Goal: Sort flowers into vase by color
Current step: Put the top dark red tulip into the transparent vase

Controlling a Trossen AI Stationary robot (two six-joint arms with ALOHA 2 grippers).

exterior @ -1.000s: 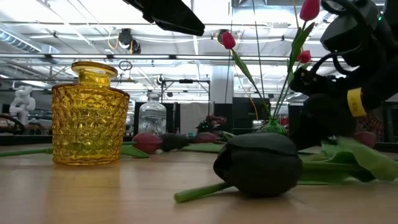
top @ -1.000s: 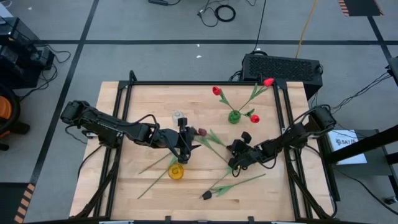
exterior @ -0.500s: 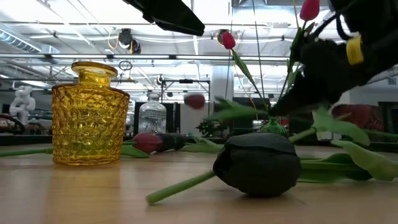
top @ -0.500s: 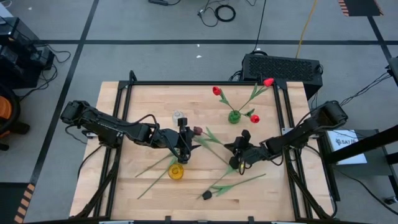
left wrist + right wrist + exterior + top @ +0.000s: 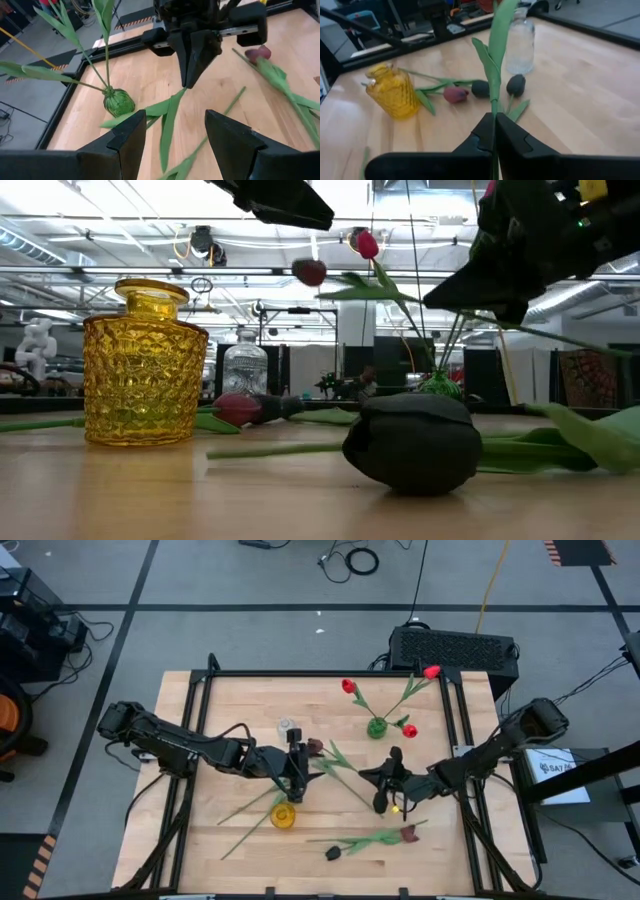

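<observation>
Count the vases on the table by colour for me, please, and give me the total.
Yellow vase: 1
Clear vase: 1
Green vase: 1
Total: 3 vases

Around the yellow vase [image 5: 283, 817], loose tulips [image 5: 365, 841] are crowding the table's [image 5: 200, 840] middle and near edge; bare wood is lying open beyond, toward the far-left corner.

Pretty bright, even overhead light, soft shadows on the pale wooden table [image 5: 240, 700]. Low view's backlit by ceiling strips, and the black tulip head [image 5: 415, 442] closest up looks soft.
</observation>
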